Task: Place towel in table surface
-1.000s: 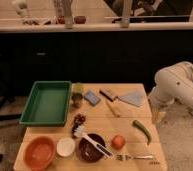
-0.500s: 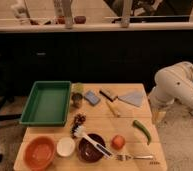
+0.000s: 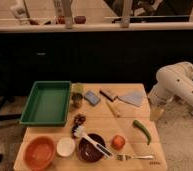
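The towel [image 3: 132,98], a thin grey-blue cloth, lies flat on the table surface [image 3: 127,122] near its far right corner. The white robot arm [image 3: 174,84] bends down just off the table's right edge. My gripper [image 3: 156,114] hangs at its end beside that edge, right of and a little nearer than the towel. It is open, holds nothing and is apart from the towel.
A green tray [image 3: 47,102] fills the far left. Beside the towel are a blue block [image 3: 91,97], a brown bar [image 3: 108,93] and a small can [image 3: 77,96]. Nearer are a green pepper [image 3: 142,131], an orange fruit [image 3: 119,142], a dark bowl with a brush [image 3: 90,148], a white cup [image 3: 66,146], an orange bowl [image 3: 39,151] and a fork [image 3: 135,157].
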Controlling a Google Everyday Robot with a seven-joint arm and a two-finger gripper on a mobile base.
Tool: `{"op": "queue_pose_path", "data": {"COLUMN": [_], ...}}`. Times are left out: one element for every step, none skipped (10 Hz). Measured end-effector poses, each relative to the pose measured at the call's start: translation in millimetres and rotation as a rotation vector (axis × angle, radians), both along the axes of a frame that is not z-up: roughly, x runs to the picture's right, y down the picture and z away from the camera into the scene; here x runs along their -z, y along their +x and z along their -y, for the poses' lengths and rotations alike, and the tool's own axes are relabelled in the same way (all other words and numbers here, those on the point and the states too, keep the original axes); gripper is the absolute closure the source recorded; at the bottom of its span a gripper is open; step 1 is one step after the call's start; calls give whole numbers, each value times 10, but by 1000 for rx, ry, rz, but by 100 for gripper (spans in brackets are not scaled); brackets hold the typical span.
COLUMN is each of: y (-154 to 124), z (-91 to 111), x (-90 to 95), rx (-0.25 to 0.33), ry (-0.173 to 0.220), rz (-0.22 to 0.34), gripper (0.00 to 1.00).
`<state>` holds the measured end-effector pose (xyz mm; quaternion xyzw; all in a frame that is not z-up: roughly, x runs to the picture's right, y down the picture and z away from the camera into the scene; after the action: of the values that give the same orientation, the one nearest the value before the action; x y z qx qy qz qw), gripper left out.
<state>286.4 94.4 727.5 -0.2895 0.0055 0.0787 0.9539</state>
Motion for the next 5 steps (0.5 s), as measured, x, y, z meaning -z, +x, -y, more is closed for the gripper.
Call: {"op": "queue_pose_path", "data": {"y": [-31,-67,-221,-308,-357], "z": [45,101,188,225,248], "x": [-82,-176,-310,-375,-455], "rx": [-8,-12,-8,-9,-3], "ry": [-3,-8,-8,-9,-3], "rz": [1,0,12,18,9], "gripper": [20,20,20,20,20]}}
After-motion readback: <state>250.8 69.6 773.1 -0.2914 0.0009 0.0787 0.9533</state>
